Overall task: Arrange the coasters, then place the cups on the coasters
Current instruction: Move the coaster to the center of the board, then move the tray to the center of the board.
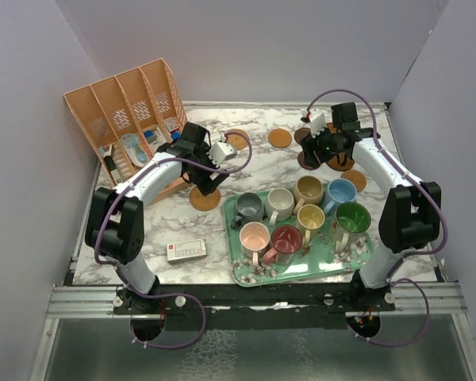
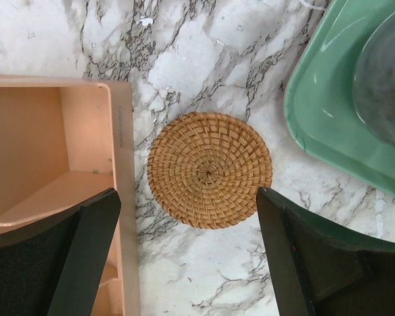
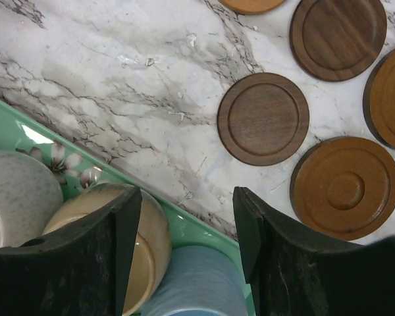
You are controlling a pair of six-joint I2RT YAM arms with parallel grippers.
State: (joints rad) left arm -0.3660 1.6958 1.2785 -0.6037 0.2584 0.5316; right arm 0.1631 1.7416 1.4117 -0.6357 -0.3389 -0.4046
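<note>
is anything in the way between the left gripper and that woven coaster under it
Nothing visible does. The woven coaster lies bare on the marble, directly below the open left gripper. The peach organizer flanks it on one side and the green tray on the other, neither covering it.

Coasters (image 1: 280,138) flat on table (image 1: 143,230), eight mugs (image 1: 287,236) upright on tray (image 1: 231,230)

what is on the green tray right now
Eight mugs stand on the tray: grey, cream, tan, blue, pink, red, yellow and green. The tray floor under each mug is covered, so anything beneath them cannot be seen.
</note>
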